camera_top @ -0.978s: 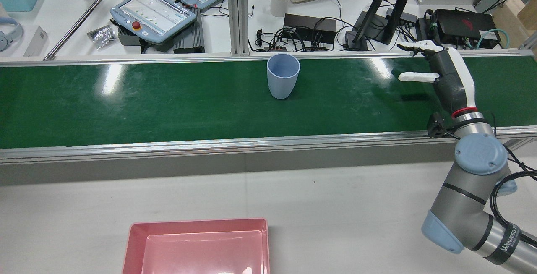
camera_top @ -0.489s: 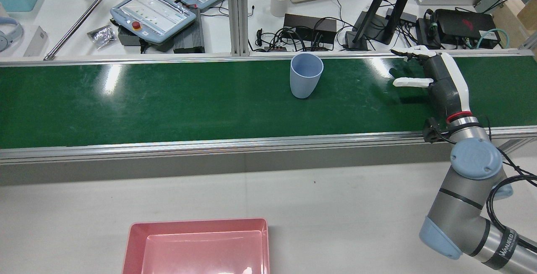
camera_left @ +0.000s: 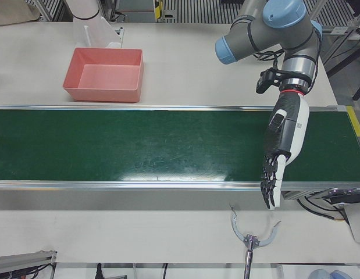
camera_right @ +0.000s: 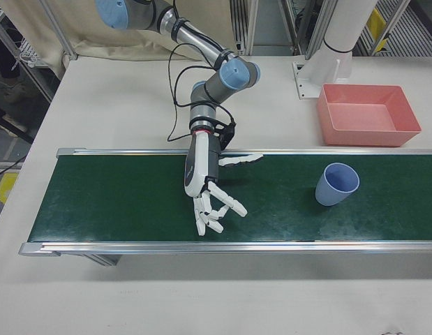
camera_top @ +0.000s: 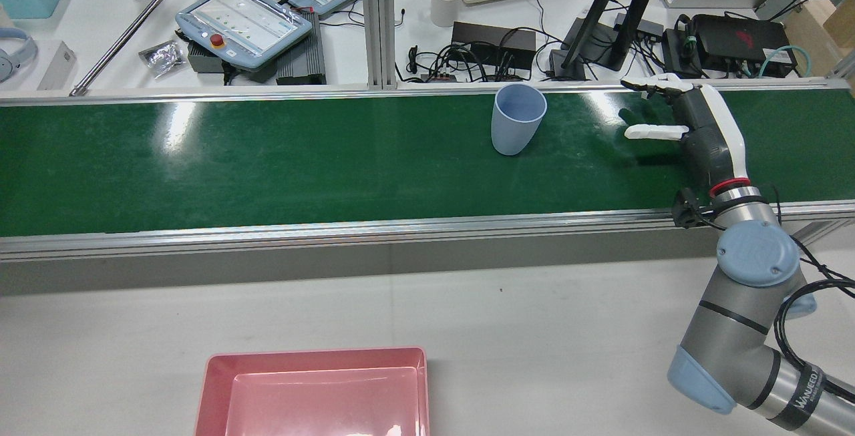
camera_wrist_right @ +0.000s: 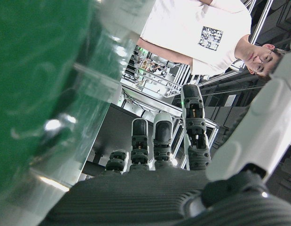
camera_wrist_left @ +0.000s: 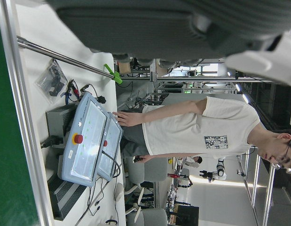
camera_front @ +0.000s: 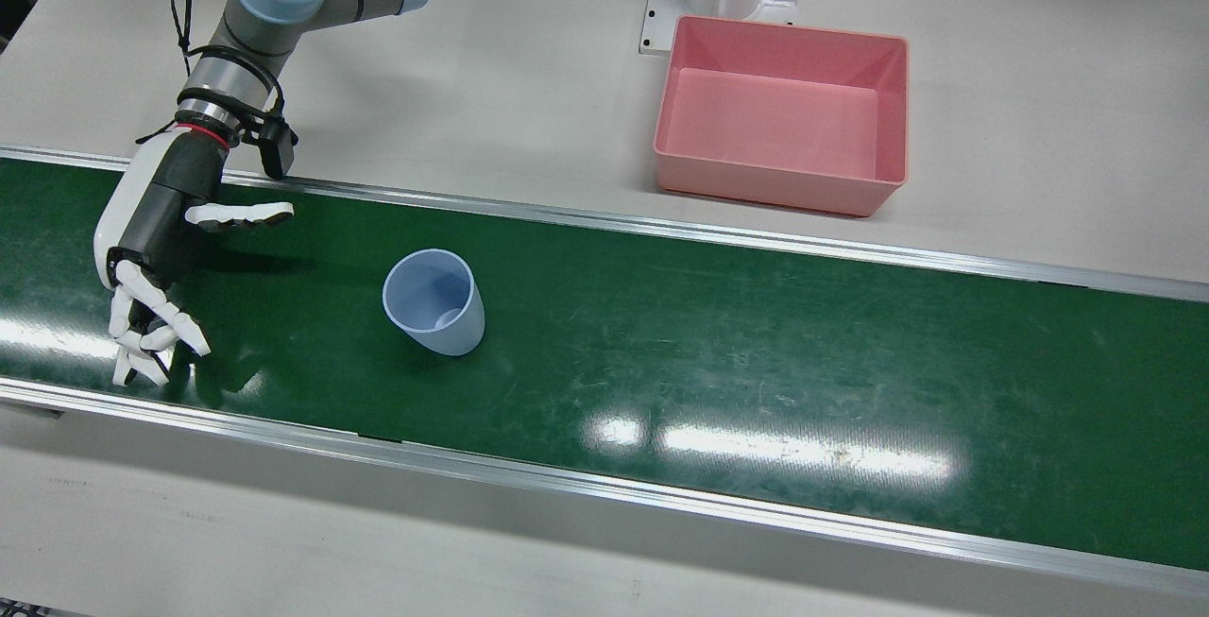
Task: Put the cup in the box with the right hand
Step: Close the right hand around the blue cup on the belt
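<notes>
Cup shifted further along the belt toward the right hand since the earlier frames; the hand itself has barely moved.

Pale blue plastic cup (camera_top: 518, 119) stands upright on the green conveyor belt (camera_top: 267, 162), near its far edge in the rear view, apart from the right hand (camera_top: 674, 115). Right hand hovers over the belt, fingers (camera_front: 142, 334) spread, holding nothing. Left hand (camera_left: 281, 148) hangs over the belt's other end, fingers extended and apart, empty. Pink rectangular plastic box (camera_front: 784, 116) sits empty on the white counter (camera_front: 529, 88), well apart from the cup.
</notes>
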Robot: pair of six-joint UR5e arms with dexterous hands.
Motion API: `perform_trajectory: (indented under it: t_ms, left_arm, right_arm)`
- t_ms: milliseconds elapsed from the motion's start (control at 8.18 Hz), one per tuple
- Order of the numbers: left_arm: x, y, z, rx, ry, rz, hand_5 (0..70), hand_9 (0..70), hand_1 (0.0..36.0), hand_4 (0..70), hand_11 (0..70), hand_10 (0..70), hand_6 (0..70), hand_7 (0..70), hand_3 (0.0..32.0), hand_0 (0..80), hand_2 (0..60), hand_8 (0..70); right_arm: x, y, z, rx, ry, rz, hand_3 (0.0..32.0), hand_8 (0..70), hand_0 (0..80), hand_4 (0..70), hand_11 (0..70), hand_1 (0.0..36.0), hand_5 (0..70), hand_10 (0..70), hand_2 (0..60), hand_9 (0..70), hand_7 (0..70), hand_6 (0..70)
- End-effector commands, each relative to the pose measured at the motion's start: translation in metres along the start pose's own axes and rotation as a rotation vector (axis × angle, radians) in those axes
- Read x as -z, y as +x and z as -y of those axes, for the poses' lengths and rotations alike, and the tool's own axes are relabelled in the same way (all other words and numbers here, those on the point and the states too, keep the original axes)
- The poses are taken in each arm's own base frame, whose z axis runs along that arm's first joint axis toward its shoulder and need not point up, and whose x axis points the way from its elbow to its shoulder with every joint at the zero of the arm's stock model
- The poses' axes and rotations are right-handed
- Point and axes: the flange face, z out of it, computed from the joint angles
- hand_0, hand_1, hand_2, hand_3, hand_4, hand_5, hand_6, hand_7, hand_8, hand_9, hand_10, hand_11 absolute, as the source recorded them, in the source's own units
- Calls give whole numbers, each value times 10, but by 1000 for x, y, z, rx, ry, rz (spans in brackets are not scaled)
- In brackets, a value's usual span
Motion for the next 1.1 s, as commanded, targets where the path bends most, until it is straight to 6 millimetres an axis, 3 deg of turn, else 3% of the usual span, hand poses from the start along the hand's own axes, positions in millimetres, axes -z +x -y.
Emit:
perform_trajectory:
  t_ms: [0,978]
  left_arm:
    - [0,0,0,0,0,1,0,0,0,0,0,0,0,0,0,0,0,0]
    - [0,0,0,0,0,1,0,0,0,0,0,0,0,0,0,0,0,0]
  right_arm:
    - [0,-2,-4,-7,-6,3,0,118,442,329,82,22,23,54,0,286,687,148]
    - [2,3,1,4,-1,-7,0,120,441,354,83,22,22,55,0,292,696,149]
